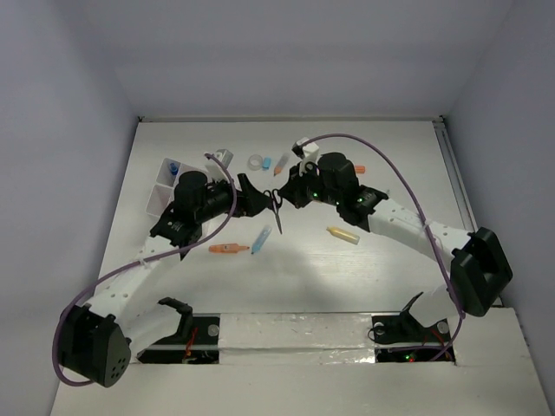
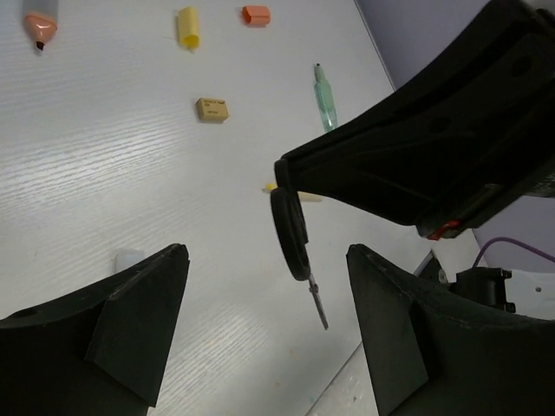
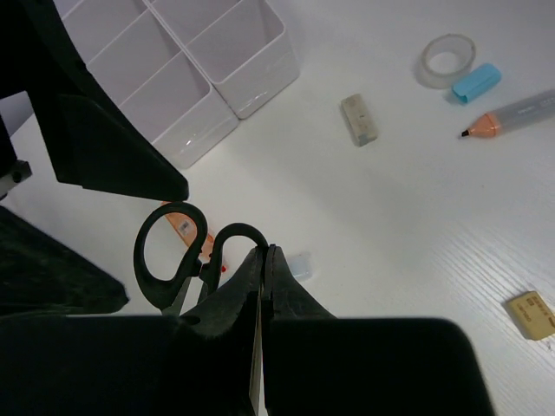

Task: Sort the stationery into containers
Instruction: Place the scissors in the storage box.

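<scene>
Top external: both arms reach in from the near edge, and their wrists face each other over the middle of the desk (image 1: 399, 165).
white box (image 1: 159, 201): at the desk's left edge, compartments open upward, just beside the left wrist.
left arm (image 1: 143, 269): bent in from the near-left corner, wrist pointing right.
left gripper (image 1: 251, 198): jaws wide apart, gripping nothing. Its fingers (image 2: 130, 329) flank the scissors without contact.
scissors (image 1: 277, 208): lifted off mid-desk between the two grippers, blades hanging down.
right gripper (image 3: 263, 256): closed tight on the scissors' handle.
right arm (image 1: 408, 227): arcs in from the near-right corner, wrist pointing left.
yellow marker (image 1: 342, 234): lying on the desk near the right forearm.
</scene>
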Controlling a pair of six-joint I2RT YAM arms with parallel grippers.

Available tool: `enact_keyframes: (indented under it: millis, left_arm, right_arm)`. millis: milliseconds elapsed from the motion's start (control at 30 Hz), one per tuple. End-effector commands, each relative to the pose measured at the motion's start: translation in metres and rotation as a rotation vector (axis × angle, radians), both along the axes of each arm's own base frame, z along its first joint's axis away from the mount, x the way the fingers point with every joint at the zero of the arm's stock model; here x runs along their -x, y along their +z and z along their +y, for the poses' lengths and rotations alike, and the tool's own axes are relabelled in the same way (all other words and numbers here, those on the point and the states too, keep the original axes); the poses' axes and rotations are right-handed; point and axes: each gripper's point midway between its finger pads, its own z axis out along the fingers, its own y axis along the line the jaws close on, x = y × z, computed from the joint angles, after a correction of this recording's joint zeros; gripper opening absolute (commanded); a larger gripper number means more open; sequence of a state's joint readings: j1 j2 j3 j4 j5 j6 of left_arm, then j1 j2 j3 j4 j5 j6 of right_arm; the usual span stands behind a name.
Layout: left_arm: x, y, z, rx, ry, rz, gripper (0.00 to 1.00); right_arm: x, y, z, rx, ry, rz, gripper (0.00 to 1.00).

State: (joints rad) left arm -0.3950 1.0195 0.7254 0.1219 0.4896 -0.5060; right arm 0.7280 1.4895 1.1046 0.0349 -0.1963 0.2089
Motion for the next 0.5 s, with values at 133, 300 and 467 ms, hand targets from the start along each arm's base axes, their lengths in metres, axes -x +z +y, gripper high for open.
enact_keyframes:
  millis: [133,300,467]
  left_arm:
    - [-0.019,0.015,-0.009,0.002,0.02,-0.06,0.61]
    - [-0.021,0.019,-0.013,0.004,0.013,-0.072,0.49]
    - [-0.02,0.018,-0.017,-0.01,-0.006,-0.067,0.38]
  right_arm:
    - [0.017,0.024,0.008,-0.049,0.064,-0.063,0.0]
    - [0.028,0.02,0.016,-0.024,0.107,-0.056,0.0]
    - [0.033,0.012,0.023,0.012,0.128,-0.049,0.0]
